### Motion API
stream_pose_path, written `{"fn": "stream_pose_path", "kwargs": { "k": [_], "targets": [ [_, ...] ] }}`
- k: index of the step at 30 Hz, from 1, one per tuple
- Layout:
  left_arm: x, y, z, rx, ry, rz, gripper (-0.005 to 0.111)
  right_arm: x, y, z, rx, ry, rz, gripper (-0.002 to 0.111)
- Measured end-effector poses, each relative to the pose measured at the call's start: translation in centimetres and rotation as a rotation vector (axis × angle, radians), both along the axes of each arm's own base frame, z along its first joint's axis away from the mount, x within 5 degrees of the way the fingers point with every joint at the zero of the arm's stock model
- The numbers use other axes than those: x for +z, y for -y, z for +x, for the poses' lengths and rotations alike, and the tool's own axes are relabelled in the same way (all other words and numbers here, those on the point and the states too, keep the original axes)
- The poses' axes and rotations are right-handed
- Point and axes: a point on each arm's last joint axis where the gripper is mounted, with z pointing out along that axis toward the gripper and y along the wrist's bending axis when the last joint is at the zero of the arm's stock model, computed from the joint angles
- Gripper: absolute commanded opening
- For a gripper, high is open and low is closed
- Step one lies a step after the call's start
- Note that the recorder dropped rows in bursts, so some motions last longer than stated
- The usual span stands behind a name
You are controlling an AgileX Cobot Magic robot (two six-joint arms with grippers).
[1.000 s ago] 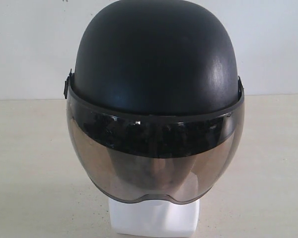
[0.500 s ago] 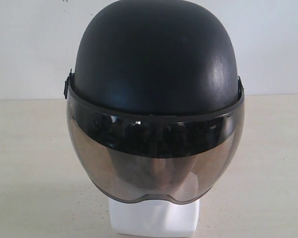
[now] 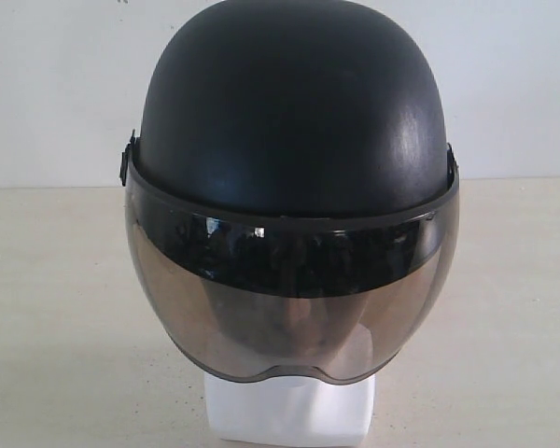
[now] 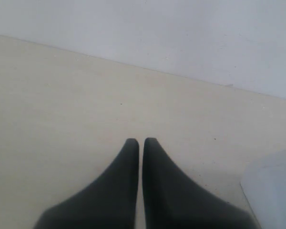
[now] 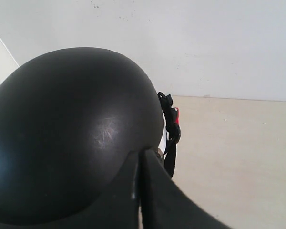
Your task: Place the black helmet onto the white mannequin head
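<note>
- Helmet [image 3: 294, 103] sits on the head [image 3: 289, 411], dome up, with the visor [image 3: 289, 308] down over the face. Only the white neck block shows below it.
- Over the last second nothing of it has moved in the exterior view: same seat, same tilt. Only the glints in the visor's dark top band shift a little.
- That reads as the placing being done, with the helmet resting by its own weight. I judge the task as good as finished, with only the arms left to pull clear.
- Left claw [image 4: 141, 140] is closed tight, tips together, with nothing in it. It hangs over bare table [image 4: 62, 95], away from the helmet.
- Right claw [image 5: 140, 152] also has its tips together, with a hairline gap and nothing visible between them. It is right at the helmet's lower rim, near the strap [image 5: 171, 129].
- Whether the right tips touch the shell or stand just off it I cannot tell, because they overlap it in the wrist view.
- Neither claw shows in the exterior view.
- The face is only a dim shape behind the tinted visor, so how deep the head sits inside cannot be checked.
- The neck block ends just above the frame's lower edge, and the helmet's crown runs to the upper edge.
- A pale shape [image 4: 271, 191] at the corner of the left wrist view may be the neck block, but it is too blurred to say.
</note>
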Motion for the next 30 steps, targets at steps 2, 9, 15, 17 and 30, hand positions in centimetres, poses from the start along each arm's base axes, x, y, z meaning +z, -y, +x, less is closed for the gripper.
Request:
{"fn": "stream_pose_path", "kwargs": {
  "k": [2, 9, 15, 17, 30],
  "targets": [
    [0.0, 0.0, 0.0, 0.000, 0.000, 0.000, 0.004, 0.0, 0.0, 0.0, 0.000, 0.000, 0.000, 0.000],
    [0.0, 0.0, 0.0, -0.001, -0.002, 0.002, 0.004, 0.5, 1.2, -1.6, -0.059, 0.096, -0.030, 0.000],
    [0.0, 0.0, 0.0, -0.001, -0.002, 0.002, 0.004, -2.5, 2.4, -3.4, -0.179, 0.199, 0.064, 0.000],
    [0.0, 0.0, 0.0, -0.001, -0.002, 0.002, 0.004, -4.4, 2.8, -4.0, -0.219, 0.237, 0.116, 0.000],
    [0.0, 0.0, 0.0, -0.001, -0.002, 0.004, 0.004, -15.2, 4.5, -6.2, -0.427, 0.339, 0.298, 0.000]
  ]
}}
